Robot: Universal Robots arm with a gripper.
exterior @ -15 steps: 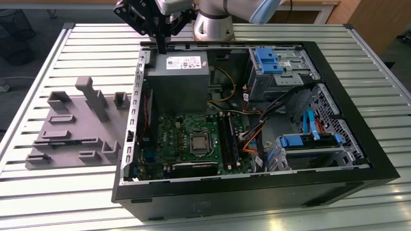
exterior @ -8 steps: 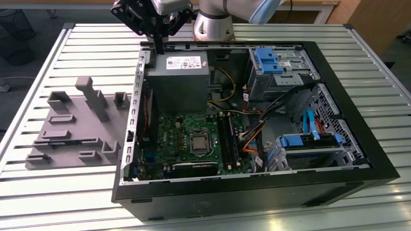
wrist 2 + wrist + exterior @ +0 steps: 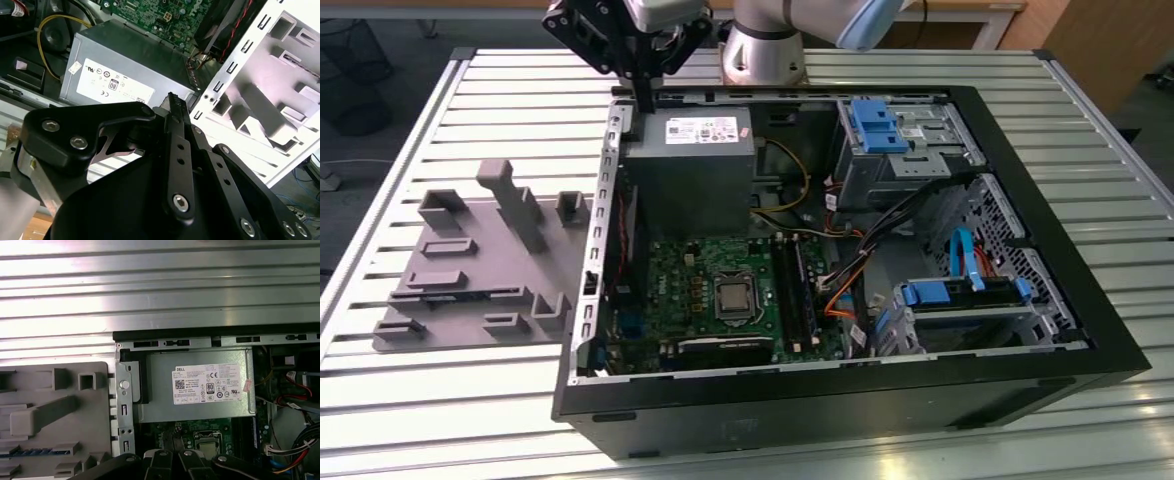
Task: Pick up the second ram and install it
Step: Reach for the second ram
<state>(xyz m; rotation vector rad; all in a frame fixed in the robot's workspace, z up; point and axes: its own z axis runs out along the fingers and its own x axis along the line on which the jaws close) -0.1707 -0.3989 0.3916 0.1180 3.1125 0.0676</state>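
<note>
The second ram (image 3: pixel 30 451) shows as a thin blue strip lying in a slot of the grey holder tray (image 3: pixel 55 410) beside the computer case. My gripper (image 3: pixel 644 100) hangs above the far corner of the open case, on the exterior view's left, over the grey power supply (image 3: pixel 691 165) and well apart from the ram. Its black fingers (image 3: pixel 174 102) stand together, shut, with nothing between them. Deeper inside the case lies the green motherboard (image 3: pixel 720 290), with long black slots (image 3: pixel 794 290) beside the processor socket.
The black case (image 3: pixel 854 400) lies on its side on a slatted metal table (image 3: pixel 454 390). Blue drive cages (image 3: pixel 961 295) and orange and black cables (image 3: pixel 854 275) fill the case on the exterior view's right. The grey tray (image 3: pixel 474 265) carries upright blocks. The arm's base (image 3: pixel 761 50) stands behind the case.
</note>
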